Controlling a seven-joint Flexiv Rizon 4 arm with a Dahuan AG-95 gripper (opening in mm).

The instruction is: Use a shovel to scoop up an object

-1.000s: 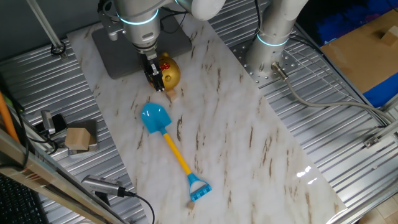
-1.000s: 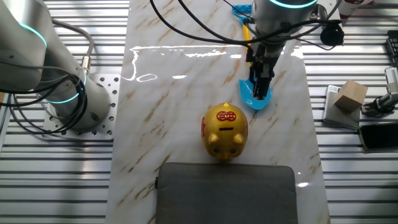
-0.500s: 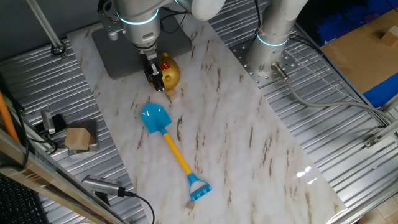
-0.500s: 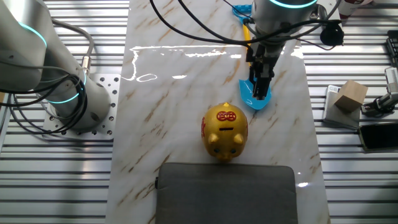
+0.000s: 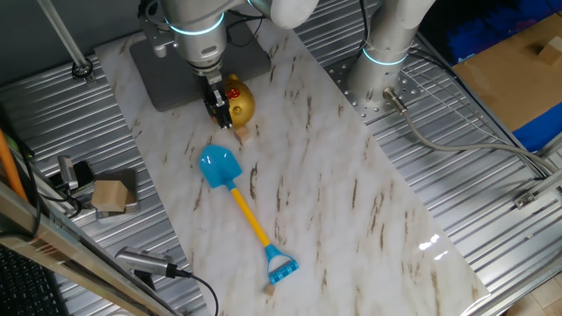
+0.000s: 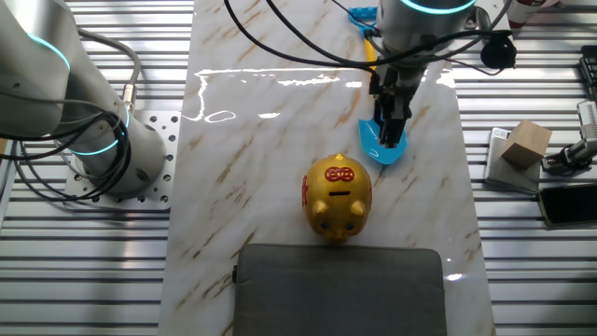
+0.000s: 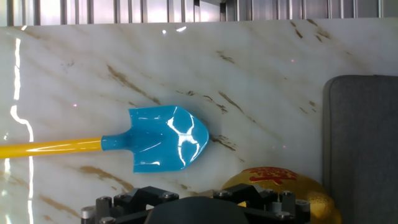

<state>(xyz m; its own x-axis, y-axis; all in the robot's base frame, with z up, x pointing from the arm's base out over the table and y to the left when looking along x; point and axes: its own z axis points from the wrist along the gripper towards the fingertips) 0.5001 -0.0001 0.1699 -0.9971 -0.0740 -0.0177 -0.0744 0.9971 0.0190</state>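
The shovel lies flat on the marble board, with its light-blue blade (image 5: 218, 167), yellow shaft (image 5: 250, 219) and blue D-end (image 5: 281, 265). The blade also shows in the other fixed view (image 6: 381, 149) and in the hand view (image 7: 165, 146). The tiny tan cube (image 5: 247, 135) sits on the board between the blade and the gold pig bank (image 5: 238, 102). My gripper (image 5: 219, 111) hangs beside the pig, just past the blade's tip and left of the cube. Its fingers look open and empty. In the other fixed view the gripper (image 6: 390, 126) covers part of the blade and the pig hides the cube.
A grey mat (image 5: 167, 75) lies behind the pig bank (image 6: 338, 196). A larger tan block (image 5: 110, 195) sits off the board on the ribbed metal table, also seen in the other fixed view (image 6: 525, 144). A second arm's base (image 5: 384, 66) stands at the board's right edge.
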